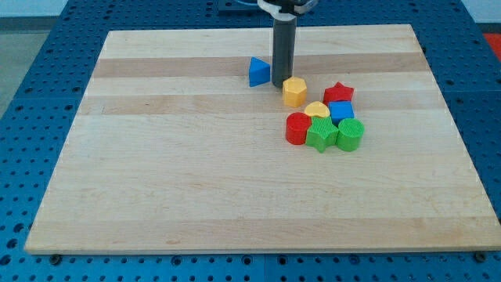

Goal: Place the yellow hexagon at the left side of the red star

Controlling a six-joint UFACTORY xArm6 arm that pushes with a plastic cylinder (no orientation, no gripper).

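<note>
The yellow hexagon (294, 92) lies on the wooden board, right of centre near the view's top. The red star (339, 93) lies to its right with a gap between them. My tip (281, 84) stands just left of the yellow hexagon, at its upper left edge, touching or nearly touching it. A blue triangle (259, 72) lies just left of the rod.
Below the hexagon and star is a tight cluster: a yellow heart (316, 110), a blue cube (341, 112), a red cylinder (297, 128), a green star (321, 134) and a green cylinder (350, 134). The wooden board (156, 172) sits on a blue perforated table.
</note>
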